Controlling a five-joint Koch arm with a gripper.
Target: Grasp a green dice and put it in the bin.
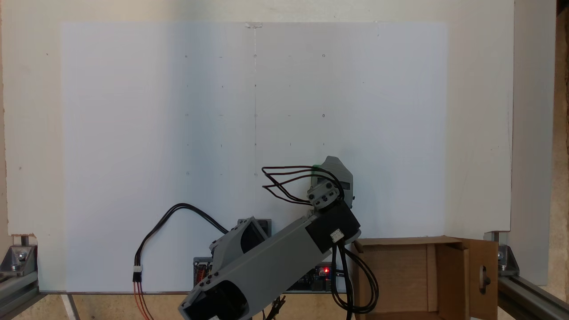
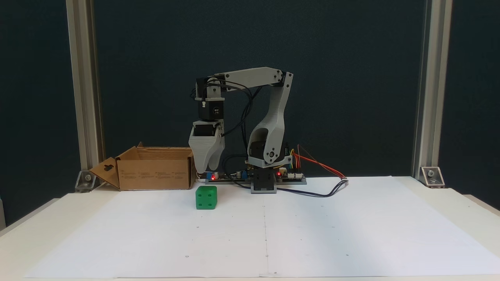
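At frame center, gripper (image 2: 206,168) hangs above green dice (image 2: 206,197), jaw state unclear; grasp and bin (image 2: 152,173) drop remain.

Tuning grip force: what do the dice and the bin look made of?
Green dice: probably hard plastic, smooth with a slight sheen; rounded corners, pips recessed in the same green. Bin: brown corrugated cardboard, matte; folded flaps, an oval cut-out handle hole in one flap.
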